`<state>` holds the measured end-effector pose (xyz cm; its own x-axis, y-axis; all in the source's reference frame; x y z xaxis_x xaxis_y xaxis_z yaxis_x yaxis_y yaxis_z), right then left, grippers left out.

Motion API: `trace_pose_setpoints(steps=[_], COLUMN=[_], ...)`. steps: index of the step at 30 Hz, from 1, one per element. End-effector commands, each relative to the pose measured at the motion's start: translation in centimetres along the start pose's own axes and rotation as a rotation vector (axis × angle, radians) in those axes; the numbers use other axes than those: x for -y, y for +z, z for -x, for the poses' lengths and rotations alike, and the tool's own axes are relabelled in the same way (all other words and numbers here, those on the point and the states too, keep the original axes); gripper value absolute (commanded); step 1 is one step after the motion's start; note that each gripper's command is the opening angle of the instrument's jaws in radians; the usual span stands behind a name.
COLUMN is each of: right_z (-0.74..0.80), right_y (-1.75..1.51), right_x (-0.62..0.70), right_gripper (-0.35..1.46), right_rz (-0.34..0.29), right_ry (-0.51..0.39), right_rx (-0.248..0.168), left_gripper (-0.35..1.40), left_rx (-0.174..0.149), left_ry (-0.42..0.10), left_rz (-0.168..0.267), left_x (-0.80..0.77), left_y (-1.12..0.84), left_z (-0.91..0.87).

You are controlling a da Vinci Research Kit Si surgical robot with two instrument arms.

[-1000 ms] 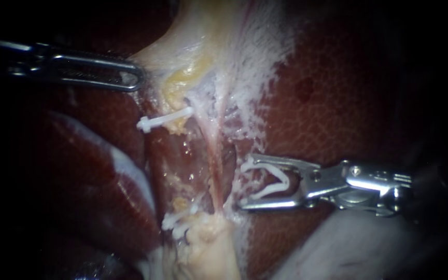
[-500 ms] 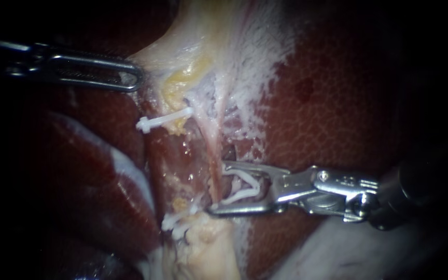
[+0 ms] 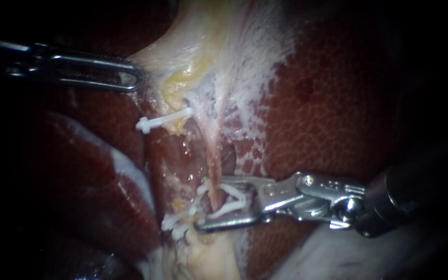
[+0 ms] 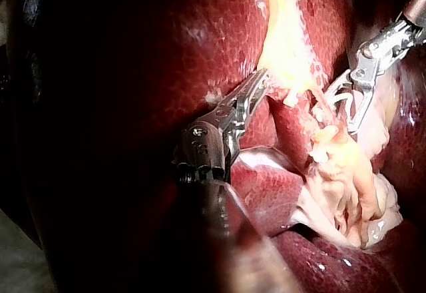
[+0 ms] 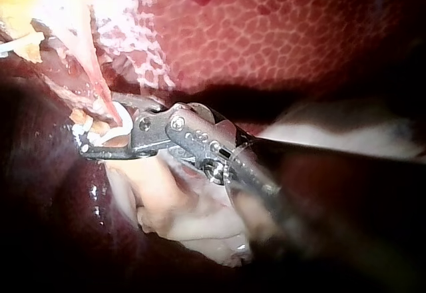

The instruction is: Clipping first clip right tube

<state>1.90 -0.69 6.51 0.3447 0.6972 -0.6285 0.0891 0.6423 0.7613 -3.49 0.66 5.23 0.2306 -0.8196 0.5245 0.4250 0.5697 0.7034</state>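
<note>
Rt instrument [image 3: 208, 203] is gripping an open white clip [image 3: 232, 199] btwn both jaws, straddling the right tube [image 3: 212, 166] beside the liver's [image 3: 327, 103] white-flecked edge. Lt instrument's [image 3: 137, 78] jaws are clamping pale tissue [image 3: 182, 52].

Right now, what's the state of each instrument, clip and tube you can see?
left instrument: shut on pale tissue, which is drawn taut.
right instrument: holding an open clip, astride the right tube.
open clip: not squeezed shut, with the tube between its legs.
right tube: intact and stretched.
upper clip: closed.
lower clips: closed.
</note>
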Motion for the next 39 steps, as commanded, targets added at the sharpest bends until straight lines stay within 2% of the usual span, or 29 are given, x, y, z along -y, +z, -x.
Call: trace_pose_setpoints(steps=[1,16,20,24,28,32,39], right_z=[0.0,-0.02,-0.02,-0.02,-0.03,-0.02,0.0], right_y=[0.0,0.07,0.05,-0.06,-0.12,-0.15,-0.15], right_x=[0.0,0.02,-0.01,-0.05,-0.14,-0.19,-0.18], right_gripper=[0.6,0.5,0.37,-0.03,-0.22,-0.27,-0.29], right_rz=[-0.003,-0.101,-0.061,-0.02,-0.002,-0.001,-0.002], right_ry=[0.01,0.021,0.019,0.051,0.067,0.073,0.084], right_rx=[0.002,0.049,0.029,0.008,-0.001,-0.002,-0.001], left_gripper=[-0.35,-0.35,-0.35,-0.35,-0.35,-0.35,-0.35], left_rx=[0.0,0.0,0.0,0.0,0.0,0.0,0.0], left_ry=[0.0,0.0,0.0,0.0,0.0,0.0,0.0], left_rz=[0.0,0.0,0.0,0.0,0.0,0.0,0.0], left_x=[0.0,0.0,0.01,0.01,0.01,0.01,0.01], left_y=[0.0,0.0,0.0,0.0,0.0,0.0,0.0], left_z=[0.0,0.0,0.0,0.0,0.0,0.0,0.0])
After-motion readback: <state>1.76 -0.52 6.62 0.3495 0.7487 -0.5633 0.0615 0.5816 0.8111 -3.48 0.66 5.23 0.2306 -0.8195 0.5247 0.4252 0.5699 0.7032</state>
